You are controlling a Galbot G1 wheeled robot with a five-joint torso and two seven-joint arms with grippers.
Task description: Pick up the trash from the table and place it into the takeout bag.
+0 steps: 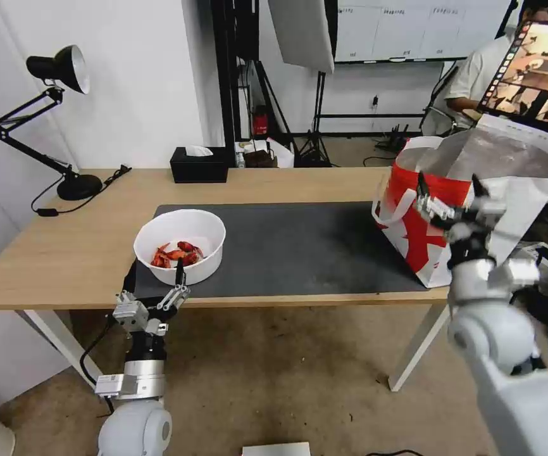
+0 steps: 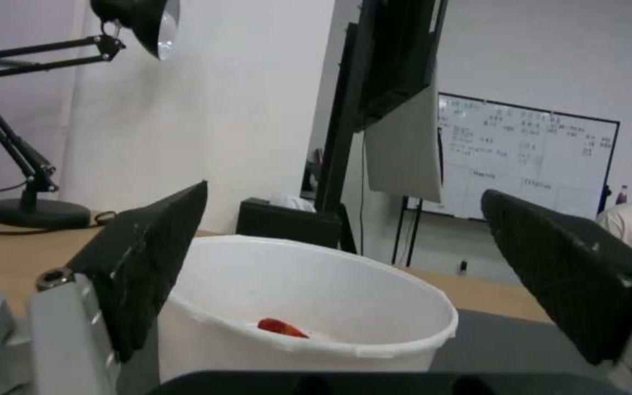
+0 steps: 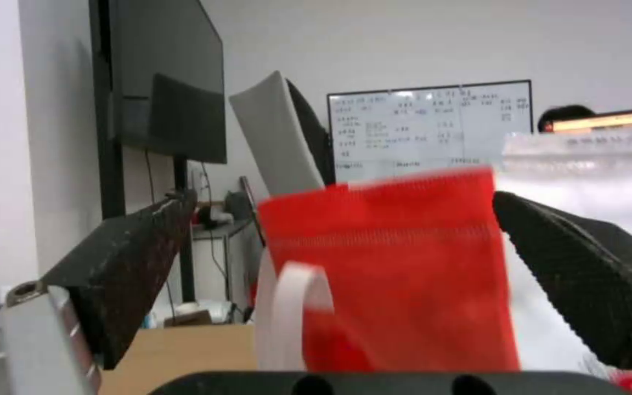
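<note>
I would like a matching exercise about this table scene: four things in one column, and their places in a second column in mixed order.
Things
1. white bowl
2. takeout bag
3. black tissue box
4. desk lamp

Places
A. at the table's right end, in front of the right gripper
B. at the table's far edge, near the middle
C. on the mat's left end, before the left gripper
D. at the far left corner

Pairs: 1-C, 2-A, 3-B, 4-D
</note>
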